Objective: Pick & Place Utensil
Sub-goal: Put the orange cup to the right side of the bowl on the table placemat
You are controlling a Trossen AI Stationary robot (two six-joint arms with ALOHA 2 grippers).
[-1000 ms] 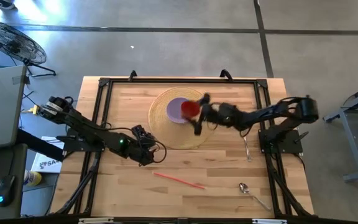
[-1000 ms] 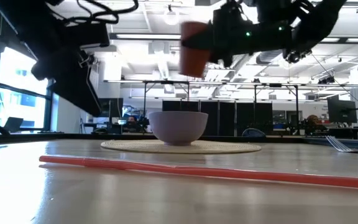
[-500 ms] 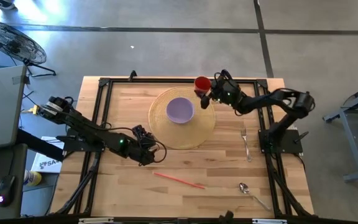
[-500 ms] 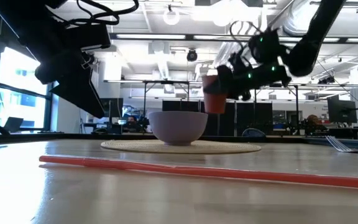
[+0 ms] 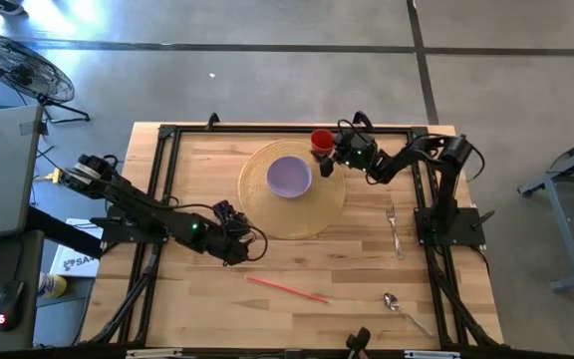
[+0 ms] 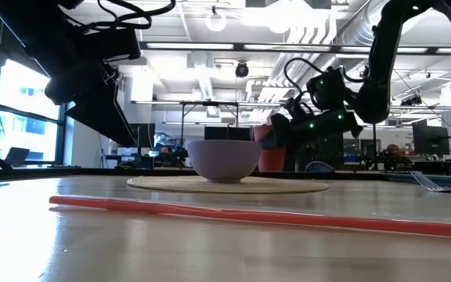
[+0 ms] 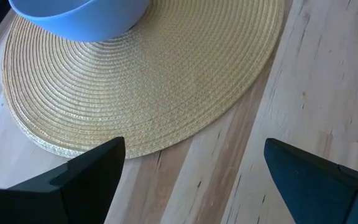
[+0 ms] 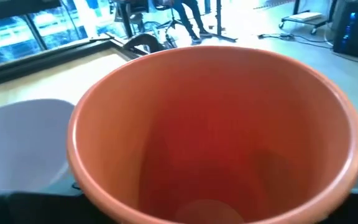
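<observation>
Right hand (image 5: 333, 151) around unlabelled red cup (image 5: 321, 140)

no legible text, no readable labels, brands, numbers or signs anywhere except a few printed letters on the white box at the left

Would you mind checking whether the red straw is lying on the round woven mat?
No, the red straw lies on the bare wooden table, well apart from the woven mat that holds the purple bowl.

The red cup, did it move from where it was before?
Yes. The red cup, held in the right hand, went from above the purple bowl to the placemat's far edge, lower down.
</observation>
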